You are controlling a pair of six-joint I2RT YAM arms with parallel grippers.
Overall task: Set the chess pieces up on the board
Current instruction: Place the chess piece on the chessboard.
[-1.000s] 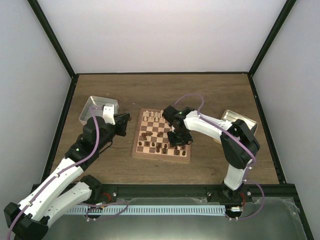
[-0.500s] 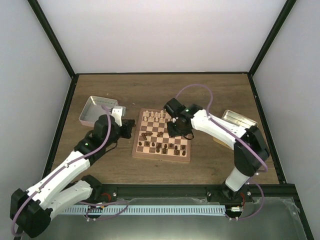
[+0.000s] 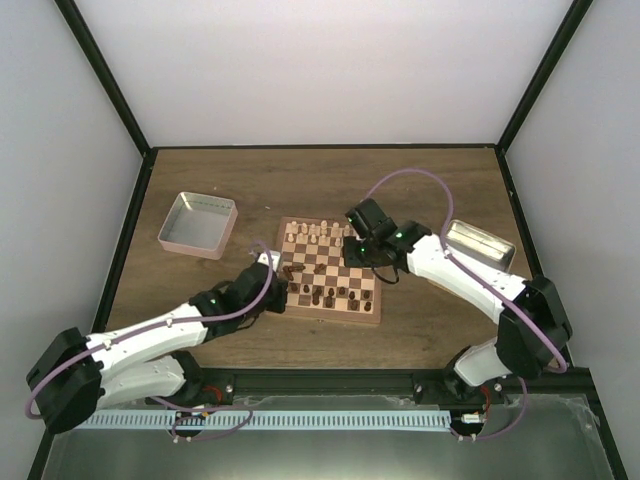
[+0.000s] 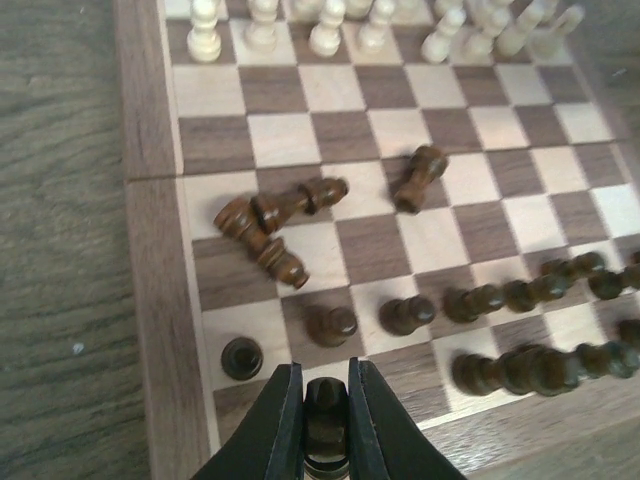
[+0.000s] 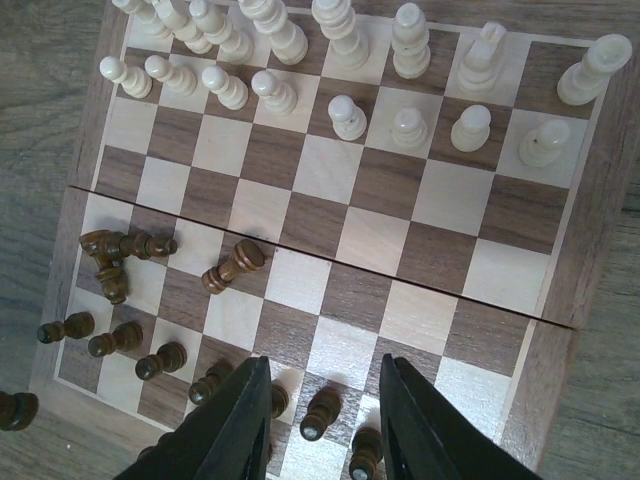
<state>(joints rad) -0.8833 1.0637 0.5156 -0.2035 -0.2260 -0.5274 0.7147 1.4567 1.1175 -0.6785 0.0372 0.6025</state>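
Left gripper clenches 1 dark chessman upright, likely for seating on the board near row; right gripper gapes empty.

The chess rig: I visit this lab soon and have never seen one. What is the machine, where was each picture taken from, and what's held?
It is two robot arms, left and right, bolted at the near edge of the table, each ending in a two-finger gripper. The wide picture comes from a fixed camera above and behind them; the close-ups come from cameras on the wrists. On the table lie a chessboard, a pinkish tray left of it and a metal tray right of it. Cream pieces stand in its far rows; dark pieces stand near, a few toppled. The left gripper is shut on one dark piece. The right gripper hangs open above the board, holding nothing.
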